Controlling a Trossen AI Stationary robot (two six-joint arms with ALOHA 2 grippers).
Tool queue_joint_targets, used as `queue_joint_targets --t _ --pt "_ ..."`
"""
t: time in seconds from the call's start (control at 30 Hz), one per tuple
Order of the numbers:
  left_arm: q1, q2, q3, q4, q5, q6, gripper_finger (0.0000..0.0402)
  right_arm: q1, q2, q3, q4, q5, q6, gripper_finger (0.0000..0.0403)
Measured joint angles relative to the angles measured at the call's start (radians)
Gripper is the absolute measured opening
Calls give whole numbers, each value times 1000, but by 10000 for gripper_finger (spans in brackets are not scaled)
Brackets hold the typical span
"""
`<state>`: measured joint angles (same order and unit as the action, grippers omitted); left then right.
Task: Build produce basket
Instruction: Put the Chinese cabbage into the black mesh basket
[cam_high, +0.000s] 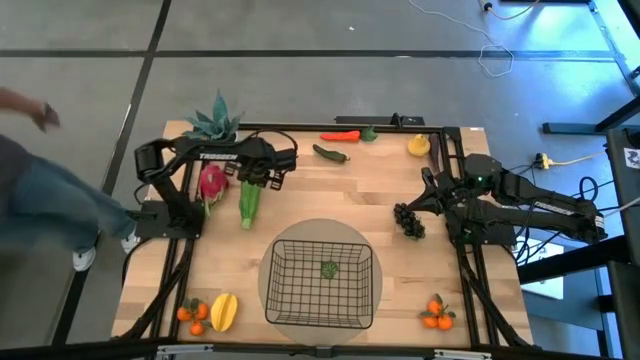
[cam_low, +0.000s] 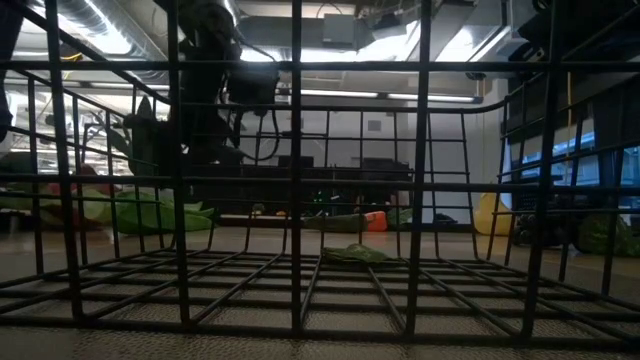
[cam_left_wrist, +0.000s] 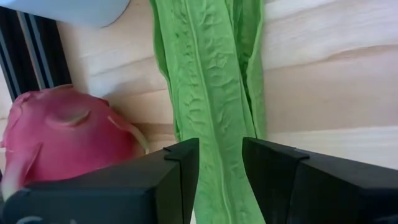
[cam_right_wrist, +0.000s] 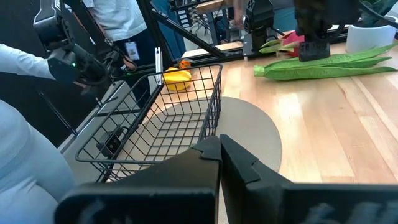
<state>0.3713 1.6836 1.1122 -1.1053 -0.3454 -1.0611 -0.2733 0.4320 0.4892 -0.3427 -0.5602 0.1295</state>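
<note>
Wooden table (cam_high: 340, 200), left pincer (cam_left_wrist: 221, 163) open astride green leafy stalks (cam_high: 248, 203), right pincer (cam_right_wrist: 219, 148) closed, no legible writing

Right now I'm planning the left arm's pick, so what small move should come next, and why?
Probably lower the left claw a little and close it on the green leafy stalks. Its fingers stand open to either side of the stalk, which lies flat on the table beside the dragon fruit, outside the basket.

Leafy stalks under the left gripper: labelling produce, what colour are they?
Bright green leafy stalks; left wrist view.
</note>
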Motion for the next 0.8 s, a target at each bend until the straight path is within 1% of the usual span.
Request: queue_joint_targets --t 0.23,0.57,0.67,0.8 --pt "27 32 0 -2 -3 1 112 0 0 0 0 0 -1 0" --pt "48 70 0 3 -3 81 112 0 0 0 0 0 0 0" --pt "50 87 1 6 13 112 112 0 0 0 0 0 0 0" --pt "50 96 1 9 32 131 95 0 0 0 0 0 0 0"
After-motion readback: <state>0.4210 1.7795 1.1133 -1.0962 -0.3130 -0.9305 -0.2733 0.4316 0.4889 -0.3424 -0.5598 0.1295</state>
